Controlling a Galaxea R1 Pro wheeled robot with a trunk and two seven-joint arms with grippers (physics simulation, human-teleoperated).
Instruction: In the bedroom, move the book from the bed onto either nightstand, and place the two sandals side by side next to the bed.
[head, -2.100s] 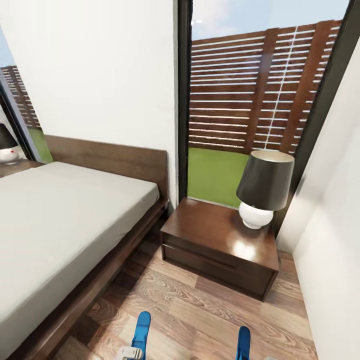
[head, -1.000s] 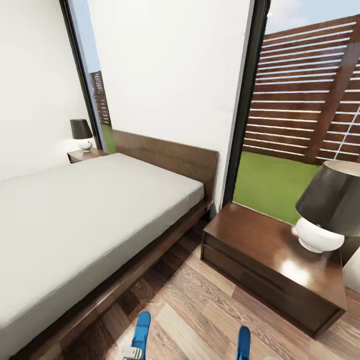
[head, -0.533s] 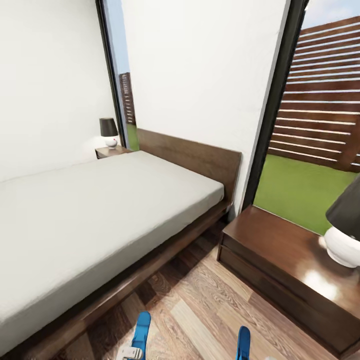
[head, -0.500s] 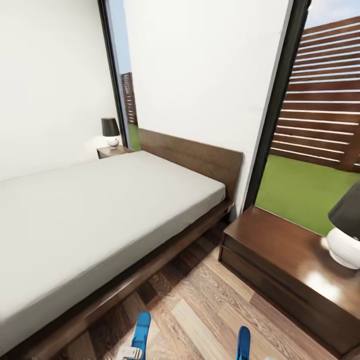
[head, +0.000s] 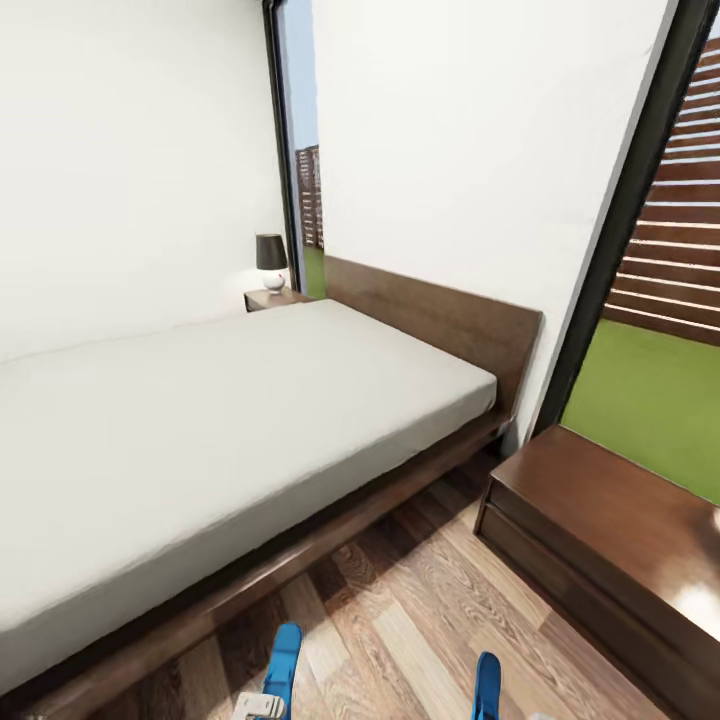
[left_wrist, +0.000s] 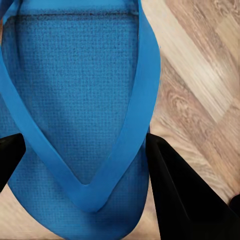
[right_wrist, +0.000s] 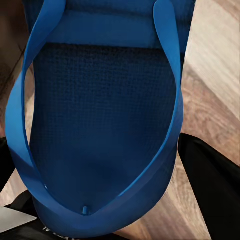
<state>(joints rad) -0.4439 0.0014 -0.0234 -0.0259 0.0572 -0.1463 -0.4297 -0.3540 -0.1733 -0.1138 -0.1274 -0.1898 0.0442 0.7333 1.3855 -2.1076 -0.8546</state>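
The head camera is swinging leftward, so the whole scene is sliding to the right: the near nightstand (head: 610, 545) is now pushed to the lower right corner of the head view with its lamp gone past the frame edge, while more of the bed (head: 215, 440) and the far nightstand (head: 272, 298) with its small dark-shaded lamp (head: 270, 262) are coming into sight by the headboard (head: 440, 320). The pale mattress is lying bare, and the book is not appearing on the stretch of it that is showing. Two blue sandals are poking up at the bottom edge of the head view, the left sandal (head: 283, 668) and the right sandal (head: 486, 685) well apart, above the wooden floor (head: 410, 620). In the left wrist view, the left gripper (left_wrist: 85, 165) is clamping the left sandal (left_wrist: 75, 110) between its dark fingers (left_wrist: 175, 195). In the right wrist view, the right gripper (right_wrist: 100, 190) is gripping the right sandal (right_wrist: 100, 125) with black fingers (right_wrist: 215, 185) on either side.
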